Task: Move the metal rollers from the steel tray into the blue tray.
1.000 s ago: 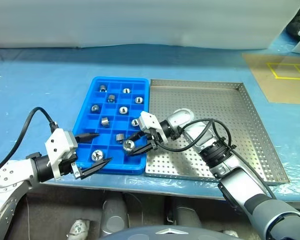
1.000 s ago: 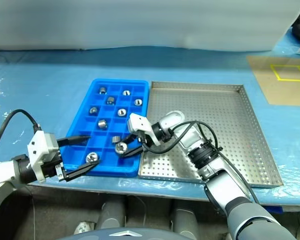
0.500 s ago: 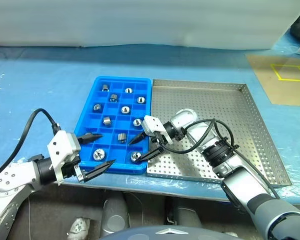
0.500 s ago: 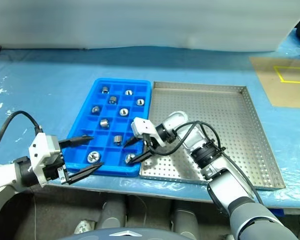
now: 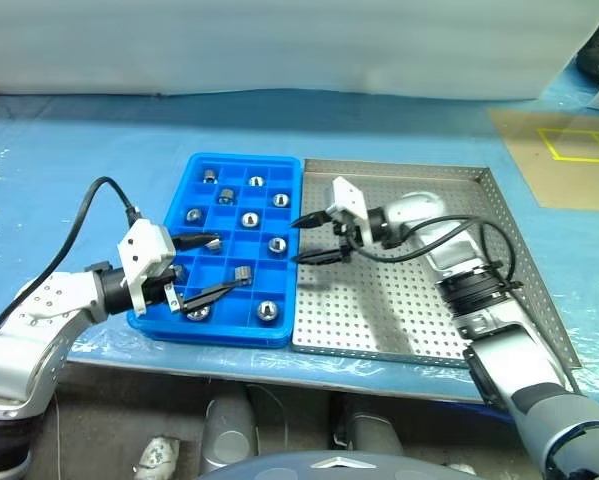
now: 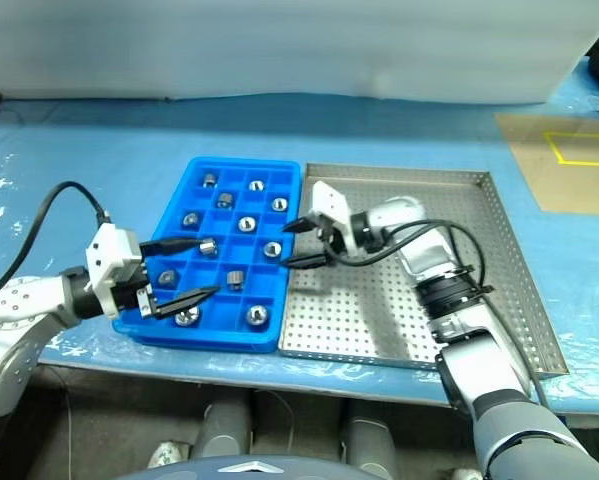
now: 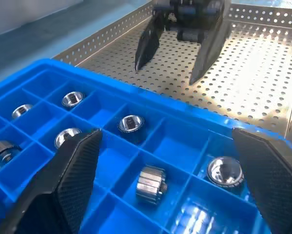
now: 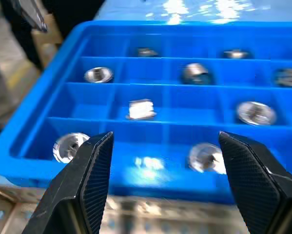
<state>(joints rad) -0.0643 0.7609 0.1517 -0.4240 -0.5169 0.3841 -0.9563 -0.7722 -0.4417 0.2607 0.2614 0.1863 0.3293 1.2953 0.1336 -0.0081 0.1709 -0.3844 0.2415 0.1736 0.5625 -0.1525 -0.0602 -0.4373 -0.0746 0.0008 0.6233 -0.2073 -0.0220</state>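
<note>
1. The right gripper (image 5: 314, 240), fingers now apart and empty, has drawn back over the steel tray (image 5: 449, 300), its roller (image 5: 267, 311) dropped in the blue tray (image 5: 284, 335).
2. The left gripper (image 5: 211, 268), wide open and empty, has advanced over the blue tray.
3. The steel tray looks bare, so the transfer seems finished.

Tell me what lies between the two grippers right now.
Between the left gripper and the right gripper, the left eye view shows blue tray compartments; one holds a metal roller.

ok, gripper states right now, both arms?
Left gripper: open, holding nothing, over the blue tray.
Right gripper: open, holding nothing, at the steel tray edge beside the blue tray.
</note>
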